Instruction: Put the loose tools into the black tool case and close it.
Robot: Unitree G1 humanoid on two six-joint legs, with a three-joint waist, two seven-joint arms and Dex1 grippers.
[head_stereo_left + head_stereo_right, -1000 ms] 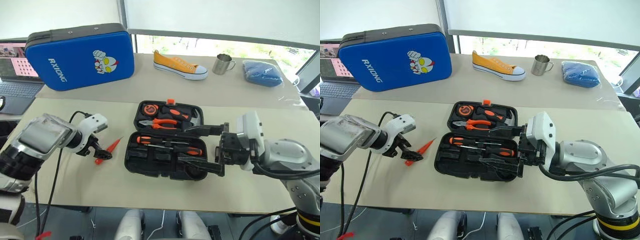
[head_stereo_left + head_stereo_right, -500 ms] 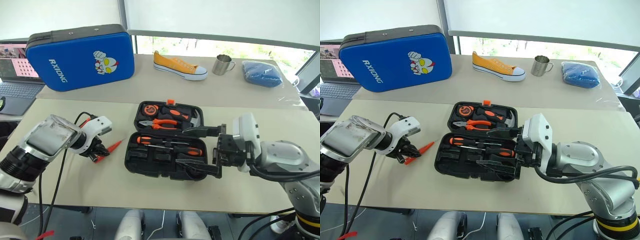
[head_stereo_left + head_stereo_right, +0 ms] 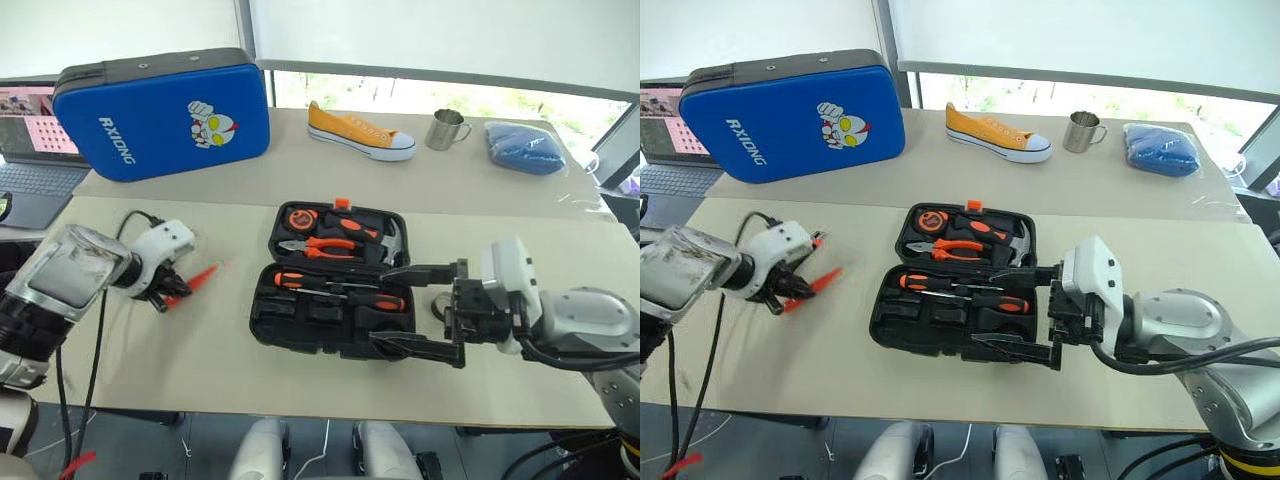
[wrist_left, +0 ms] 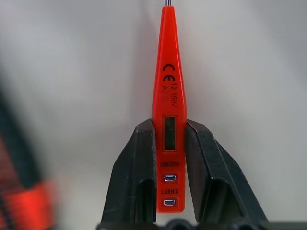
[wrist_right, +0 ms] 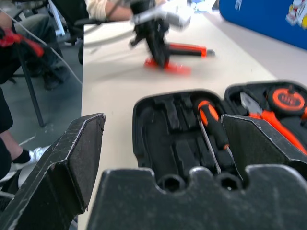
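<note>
- Gripping the slim orange tester screwdriver [image 4: 169,139], the left gripper [image 3: 168,290] has its two black fingers [image 4: 136,177] clenched on either side of the tool's butt end, and the metal tip points away from the wrist.
- In the head views that tool [image 3: 196,277] sits in the left gripper above the beige table [image 3: 200,360], well to the left of the black tool case [image 3: 335,290].
- The case lies open on the table, with its orange latch [image 3: 341,203] at the far edge of the lid.
- The lid half holds orange-handled pliers [image 3: 318,247], a tape measure [image 3: 298,217] and a hammer [image 3: 385,240].
- The near half holds two black-and-orange handled screwdrivers [image 3: 340,288] lying side by side; several recesses nearer the front stand bare.
- The right gripper [image 3: 415,308] hovers at the right end of the case with its jaws spread wide, grasping nothing.
- On the far table stand a blue zip case [image 3: 160,112], a yellow shoe [image 3: 358,130], a metal mug [image 3: 446,128] and a blue cloth [image 3: 525,145].
- A laptop [image 3: 30,150] sits at the far left.
</note>
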